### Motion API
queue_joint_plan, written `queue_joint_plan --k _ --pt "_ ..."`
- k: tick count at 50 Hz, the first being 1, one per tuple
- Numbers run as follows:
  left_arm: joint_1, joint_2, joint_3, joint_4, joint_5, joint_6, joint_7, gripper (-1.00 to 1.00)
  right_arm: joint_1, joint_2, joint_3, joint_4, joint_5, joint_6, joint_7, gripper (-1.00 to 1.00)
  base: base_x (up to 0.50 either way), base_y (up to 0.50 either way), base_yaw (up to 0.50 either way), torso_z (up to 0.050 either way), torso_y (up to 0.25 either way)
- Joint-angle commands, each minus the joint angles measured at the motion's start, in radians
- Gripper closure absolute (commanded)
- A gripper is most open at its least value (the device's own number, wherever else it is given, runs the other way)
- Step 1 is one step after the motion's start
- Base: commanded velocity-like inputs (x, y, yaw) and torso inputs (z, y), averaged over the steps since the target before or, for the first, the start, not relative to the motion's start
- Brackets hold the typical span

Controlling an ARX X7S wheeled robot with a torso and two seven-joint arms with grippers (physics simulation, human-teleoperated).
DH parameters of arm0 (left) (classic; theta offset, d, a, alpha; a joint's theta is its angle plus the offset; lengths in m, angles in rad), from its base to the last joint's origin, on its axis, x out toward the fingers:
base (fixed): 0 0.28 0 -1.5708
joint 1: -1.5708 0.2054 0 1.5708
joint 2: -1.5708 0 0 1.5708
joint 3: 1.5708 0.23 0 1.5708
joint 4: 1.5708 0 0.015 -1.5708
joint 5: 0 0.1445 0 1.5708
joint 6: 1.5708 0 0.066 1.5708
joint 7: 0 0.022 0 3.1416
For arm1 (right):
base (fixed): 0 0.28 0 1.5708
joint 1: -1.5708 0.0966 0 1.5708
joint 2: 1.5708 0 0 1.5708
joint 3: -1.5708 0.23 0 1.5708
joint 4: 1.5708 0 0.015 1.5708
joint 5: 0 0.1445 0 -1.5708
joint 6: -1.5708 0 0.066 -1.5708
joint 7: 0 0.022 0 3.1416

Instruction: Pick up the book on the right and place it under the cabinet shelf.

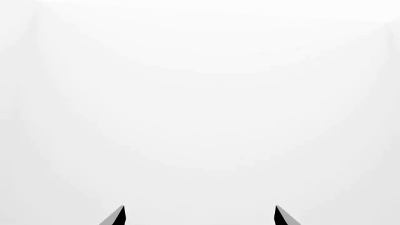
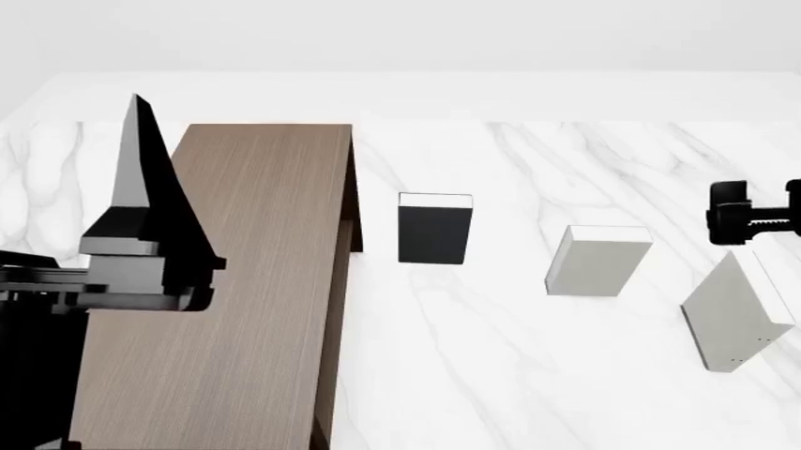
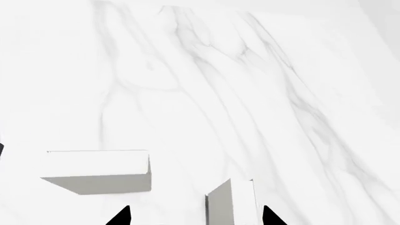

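Rightmost on the marble worktop (image 2: 501, 347), the thin book (image 2: 732, 314) stands tilted, just beside the boxier grey book (image 2: 597, 261). Above it hangs the right claw (image 3: 195, 219), its tips spread apart with nothing between them. Likewise open, the left claw (image 1: 200, 218) hovers over the brown cabinet shelf (image 2: 238, 300).
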Motion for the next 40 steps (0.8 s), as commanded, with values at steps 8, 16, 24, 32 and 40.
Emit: queue_joint_plan --k 8,16,24,32,40 --pt "0.009 0.004 -0.008 -0.005 0.057 0.044 0.012 -1.0 -0.028 -0.022 -0.023 0.138 -0.07 -0.096 -0.023 -1.0 0.0 0.0 0.0 0.0 0.0" --pt "0.014 0.018 -0.01 -0.028 0.078 0.065 0.023 -1.0 0.002 -0.037 -0.041 0.204 -0.106 -0.116 -0.051 -1.0 0.0 0.0 0.0 0.0 0.0" --pt "0.024 0.009 -0.02 -0.013 0.097 0.087 0.007 -1.0 0.021 -0.087 -0.081 0.325 -0.166 -0.17 -0.11 -1.0 0.0 0.0 0.0 0.0 0.0" --pt "0.056 -0.017 -0.024 -0.005 0.129 0.119 -0.018 -1.0 0.054 -0.158 -0.136 0.489 -0.243 -0.239 -0.181 -1.0 0.0 0.0 0.0 0.0 0.0" --pt "0.061 -0.006 -0.025 -0.013 0.149 0.122 -0.027 -1.0 0.057 -0.206 -0.168 0.605 -0.285 -0.298 -0.238 -1.0 0.0 0.0 0.0 0.0 0.0"
